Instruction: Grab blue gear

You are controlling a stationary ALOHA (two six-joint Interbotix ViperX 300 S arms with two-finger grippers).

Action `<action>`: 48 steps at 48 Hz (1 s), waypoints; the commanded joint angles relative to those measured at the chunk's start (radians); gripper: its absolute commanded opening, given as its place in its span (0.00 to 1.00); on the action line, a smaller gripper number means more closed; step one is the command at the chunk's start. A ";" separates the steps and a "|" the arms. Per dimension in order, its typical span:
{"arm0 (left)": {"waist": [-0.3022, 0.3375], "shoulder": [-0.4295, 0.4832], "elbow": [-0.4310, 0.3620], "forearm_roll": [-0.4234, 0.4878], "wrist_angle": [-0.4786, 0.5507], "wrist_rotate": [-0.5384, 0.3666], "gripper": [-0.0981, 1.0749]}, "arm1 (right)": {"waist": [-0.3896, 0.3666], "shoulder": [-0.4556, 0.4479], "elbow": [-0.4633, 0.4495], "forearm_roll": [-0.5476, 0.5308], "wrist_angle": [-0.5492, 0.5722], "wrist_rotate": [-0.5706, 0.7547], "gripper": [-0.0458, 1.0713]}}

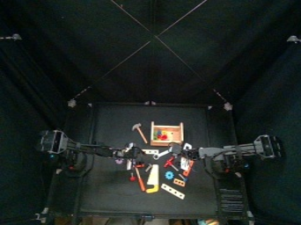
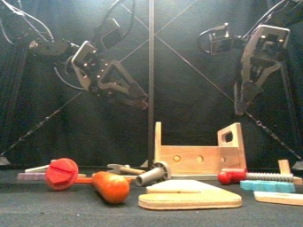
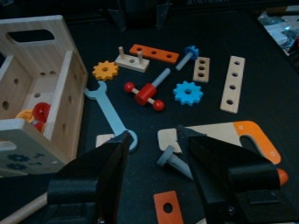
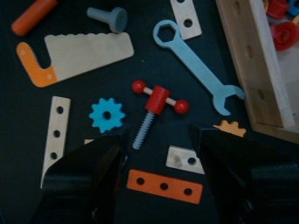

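The blue gear (image 3: 187,91) is a small light-blue toothed disc lying flat on the black table beside a red screw (image 3: 149,93). It also shows in the right wrist view (image 4: 108,114), next to the same red screw (image 4: 156,106). I can pick it out in the front view. My left gripper (image 3: 162,145) is open and empty, held above the table short of the gear. My right gripper (image 4: 158,140) is open and empty too, above the toys close to the gear. In the front view both grippers, left (image 2: 109,85) and right (image 2: 244,92), hang well above the table.
A wooden tray (image 3: 35,87) stands at the back middle of the table (image 1: 168,133). Around the gear lie a blue wrench (image 4: 194,61), a saw with an orange handle (image 3: 228,142), a yellow gear (image 3: 105,68), wooden strips (image 3: 235,84) and orange strips (image 4: 163,185).
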 commanded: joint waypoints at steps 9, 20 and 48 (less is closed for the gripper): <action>-0.023 -0.052 0.043 -0.009 -0.043 0.000 0.80 | 0.196 0.051 -0.015 -0.218 -0.046 0.193 0.85; -0.058 -0.103 0.112 -0.020 -0.049 -0.003 0.80 | 0.256 0.172 -0.017 -0.301 -0.066 0.347 0.87; -0.063 -0.121 0.153 -0.097 -0.049 0.002 0.80 | 0.296 0.379 -0.081 -0.324 -0.120 0.397 0.97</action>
